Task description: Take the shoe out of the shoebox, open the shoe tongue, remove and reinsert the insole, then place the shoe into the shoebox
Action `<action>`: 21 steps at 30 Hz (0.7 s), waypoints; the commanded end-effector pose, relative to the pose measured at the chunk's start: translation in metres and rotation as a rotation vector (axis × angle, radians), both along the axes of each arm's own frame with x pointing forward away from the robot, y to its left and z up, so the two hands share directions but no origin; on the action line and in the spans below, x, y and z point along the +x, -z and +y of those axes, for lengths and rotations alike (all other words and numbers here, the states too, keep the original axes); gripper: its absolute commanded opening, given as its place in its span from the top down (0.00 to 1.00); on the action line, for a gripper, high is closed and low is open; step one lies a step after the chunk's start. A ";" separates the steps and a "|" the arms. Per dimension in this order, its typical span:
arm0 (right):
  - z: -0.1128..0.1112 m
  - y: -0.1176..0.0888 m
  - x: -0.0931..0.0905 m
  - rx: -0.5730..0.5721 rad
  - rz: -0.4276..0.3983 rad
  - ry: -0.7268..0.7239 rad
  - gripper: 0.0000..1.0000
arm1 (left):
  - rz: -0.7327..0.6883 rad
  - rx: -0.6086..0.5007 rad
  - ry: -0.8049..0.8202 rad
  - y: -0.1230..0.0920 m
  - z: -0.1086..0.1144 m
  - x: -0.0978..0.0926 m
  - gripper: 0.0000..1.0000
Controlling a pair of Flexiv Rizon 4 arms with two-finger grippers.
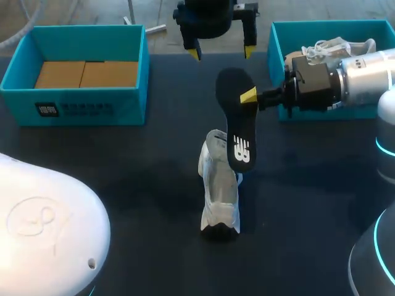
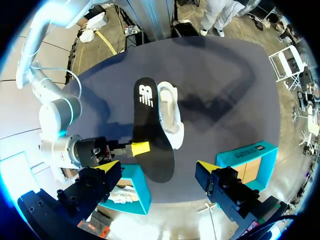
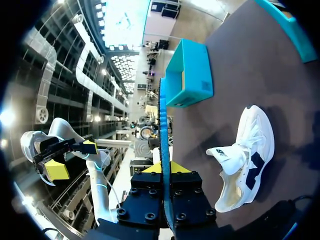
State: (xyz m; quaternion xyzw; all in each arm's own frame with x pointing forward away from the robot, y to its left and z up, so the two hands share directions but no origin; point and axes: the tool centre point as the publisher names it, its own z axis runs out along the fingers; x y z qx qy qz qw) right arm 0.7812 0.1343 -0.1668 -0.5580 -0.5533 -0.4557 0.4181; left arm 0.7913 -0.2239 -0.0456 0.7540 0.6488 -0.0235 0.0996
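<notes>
I take the shoe as my mark. It is white with dark patches and sits upright on the dark table, outside both boxes, with its tongue standing up at the end farthest from me.

My right gripper comes in level from the shoe's right and is clamped on the black insole, one yellow tip flat against the face I can see. The insole is out of the shoe and held in the air above its tongue end. In the head view its lower end overlaps the tongue (I cannot tell from there whether they touch). In the right wrist view the insole runs edge-on between the two tips, and the shoe lies off to one side on the table.

My left gripper hangs beyond the shoe's far end, above the insole, with its fingers spread wide and nothing between them. From its own wrist view, the insole and shoe sit side by side below it.

One teal shoebox, far left of the shoe, has brown cardboard inside. The other shoebox, far right of the shoe and behind my right gripper, holds something white.
</notes>
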 end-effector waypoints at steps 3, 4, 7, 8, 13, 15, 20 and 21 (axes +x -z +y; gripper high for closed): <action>0.003 -0.001 0.000 -0.006 0.004 -0.003 1.00 | 0.005 -0.017 -0.058 0.000 -0.004 0.003 0.00; 0.004 -0.001 -0.001 -0.006 0.004 -0.005 1.00 | 0.004 -0.016 -0.081 0.000 -0.006 0.002 0.00; 0.004 -0.002 -0.002 0.016 0.008 -0.003 1.00 | 0.021 -0.048 -0.161 0.000 -0.012 0.002 0.00; 0.004 -0.002 -0.002 0.017 0.008 -0.002 1.00 | 0.023 -0.054 -0.170 0.000 -0.013 0.003 0.00; 0.006 -0.002 -0.002 0.016 0.013 0.025 1.00 | 0.040 -0.061 -0.189 0.001 -0.023 0.001 0.00; 0.007 -0.003 -0.001 0.015 0.014 0.027 1.00 | 0.052 -0.055 -0.178 0.002 -0.026 0.000 0.00; 0.009 -0.004 -0.001 0.016 0.012 0.025 1.00 | 0.070 -0.017 -0.153 0.006 -0.035 -0.002 0.00; 0.009 -0.004 -0.001 0.017 0.013 0.024 1.00 | 0.071 -0.010 -0.147 0.007 -0.037 -0.002 0.00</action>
